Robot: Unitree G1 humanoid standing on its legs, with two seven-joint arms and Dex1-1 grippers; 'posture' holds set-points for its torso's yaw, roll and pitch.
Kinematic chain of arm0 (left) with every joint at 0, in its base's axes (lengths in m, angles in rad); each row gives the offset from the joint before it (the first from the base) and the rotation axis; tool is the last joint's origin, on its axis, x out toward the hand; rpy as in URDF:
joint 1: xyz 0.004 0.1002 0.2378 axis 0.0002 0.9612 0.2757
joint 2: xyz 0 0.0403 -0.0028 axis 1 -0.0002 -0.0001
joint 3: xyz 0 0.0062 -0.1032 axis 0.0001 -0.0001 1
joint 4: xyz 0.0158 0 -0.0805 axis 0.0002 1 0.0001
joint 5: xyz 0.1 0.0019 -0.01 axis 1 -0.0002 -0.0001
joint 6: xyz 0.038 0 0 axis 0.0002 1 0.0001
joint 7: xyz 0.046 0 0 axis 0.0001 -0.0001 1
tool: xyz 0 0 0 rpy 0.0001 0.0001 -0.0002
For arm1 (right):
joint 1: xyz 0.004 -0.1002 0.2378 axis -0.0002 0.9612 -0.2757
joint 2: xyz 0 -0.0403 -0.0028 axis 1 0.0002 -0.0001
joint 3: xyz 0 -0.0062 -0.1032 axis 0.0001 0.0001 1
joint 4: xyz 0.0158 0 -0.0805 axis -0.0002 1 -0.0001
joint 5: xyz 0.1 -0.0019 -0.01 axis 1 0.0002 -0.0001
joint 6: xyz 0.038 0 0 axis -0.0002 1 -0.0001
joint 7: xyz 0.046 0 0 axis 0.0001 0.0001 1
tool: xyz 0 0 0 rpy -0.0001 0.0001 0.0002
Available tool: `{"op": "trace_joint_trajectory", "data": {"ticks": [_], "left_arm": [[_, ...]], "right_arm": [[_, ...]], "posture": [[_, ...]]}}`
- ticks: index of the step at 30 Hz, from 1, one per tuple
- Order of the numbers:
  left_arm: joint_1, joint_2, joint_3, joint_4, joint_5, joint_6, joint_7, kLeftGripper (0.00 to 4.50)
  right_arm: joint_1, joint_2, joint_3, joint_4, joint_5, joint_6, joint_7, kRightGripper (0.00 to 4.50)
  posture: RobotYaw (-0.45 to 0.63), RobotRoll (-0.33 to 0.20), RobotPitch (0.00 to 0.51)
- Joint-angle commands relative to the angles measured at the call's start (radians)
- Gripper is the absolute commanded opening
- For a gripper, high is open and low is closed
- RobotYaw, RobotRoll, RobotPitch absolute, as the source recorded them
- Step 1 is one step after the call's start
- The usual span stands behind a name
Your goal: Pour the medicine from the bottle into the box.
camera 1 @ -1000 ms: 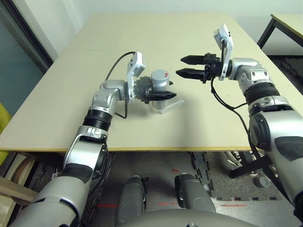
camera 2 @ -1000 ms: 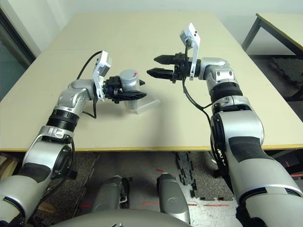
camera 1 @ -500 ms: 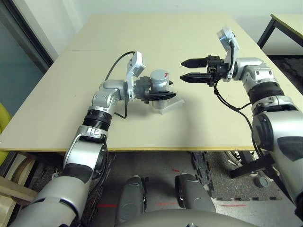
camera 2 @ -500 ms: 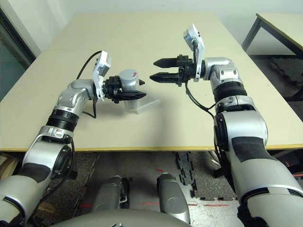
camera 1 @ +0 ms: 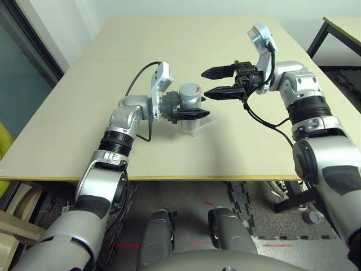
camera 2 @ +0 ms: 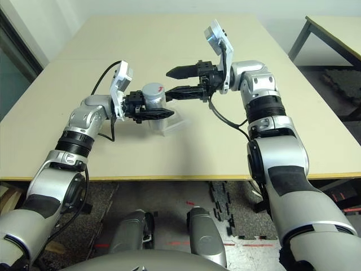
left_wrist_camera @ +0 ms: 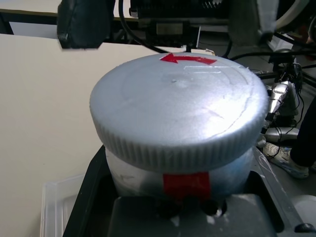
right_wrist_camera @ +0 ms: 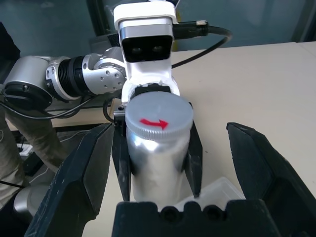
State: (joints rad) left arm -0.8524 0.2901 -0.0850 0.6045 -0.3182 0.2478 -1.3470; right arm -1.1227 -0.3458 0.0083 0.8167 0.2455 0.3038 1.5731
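My left gripper (camera 1: 189,111) is shut on the bottle (camera 1: 190,97), a silvery-grey cylinder held upright above the table, its round grey cap (right_wrist_camera: 158,118) with a red arrow pointing toward the back of the table. The right gripper (camera 1: 217,82) stands open just to the right of the cap, fingers level with it and apart from it. Under the bottle lies the clear box (camera 1: 197,125) on the table, partly hidden by the left fingers. The medicine is out of view.
The beige table (camera 1: 186,45) spreads wide behind and to the sides of both arms. A second table (camera 1: 341,25) stands at the far right. The front edge of the table runs close below the arms.
My right gripper has swung left and come up close to the bottle's cap, still open. The left gripper and bottle have held still.
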Motion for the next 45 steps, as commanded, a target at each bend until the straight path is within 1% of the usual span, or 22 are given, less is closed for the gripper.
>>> {"op": "trace_joint_trajectory", "data": {"ticks": [1,14,28,30,31,34,35,40,45], "left_arm": [[-0.012,0.000,-0.003,0.004,0.003,-0.008,-0.006,2.67],[-0.012,0.000,-0.003,0.002,0.003,-0.009,-0.005,2.67],[-0.008,-0.001,-0.004,-0.002,0.004,-0.010,-0.001,2.67],[-0.008,-0.001,-0.004,-0.004,0.003,-0.009,-0.001,2.67],[-0.007,-0.001,-0.004,-0.005,0.003,-0.008,-0.002,2.67],[-0.006,0.000,-0.005,-0.005,0.003,-0.007,-0.003,2.67],[-0.007,0.000,-0.005,-0.005,0.003,-0.007,-0.003,2.67],[-0.005,-0.001,-0.005,-0.006,0.003,-0.006,-0.004,2.67],[-0.002,-0.001,-0.004,-0.006,0.004,-0.004,-0.002,2.67]], "right_arm": [[0.003,0.014,0.015,-0.028,0.007,-0.004,-0.017,4.50],[0.007,0.059,0.035,-0.030,0.005,-0.028,-0.054,4.50],[0.029,0.074,0.053,-0.059,0.009,-0.042,-0.070,4.50],[0.030,0.076,0.052,-0.063,0.013,-0.043,-0.077,4.13],[0.031,0.076,0.051,-0.065,0.014,-0.042,-0.080,3.87],[0.034,0.079,0.045,-0.071,0.022,-0.037,-0.088,2.82],[0.033,0.080,0.041,-0.072,0.027,-0.034,-0.090,2.58],[0.021,0.083,0.010,-0.076,0.072,0.004,-0.091,2.58],[-0.002,0.102,-0.083,-0.117,0.211,0.172,-0.119,2.58]], "posture": [[-0.21,0.000,0.043],[-0.21,0.000,0.040],[-0.20,0.000,0.033],[-0.20,0.000,0.034],[-0.20,0.000,0.034],[-0.21,0.000,0.035],[-0.21,0.000,0.035],[-0.21,0.000,0.039],[-0.21,0.000,0.039]]}}
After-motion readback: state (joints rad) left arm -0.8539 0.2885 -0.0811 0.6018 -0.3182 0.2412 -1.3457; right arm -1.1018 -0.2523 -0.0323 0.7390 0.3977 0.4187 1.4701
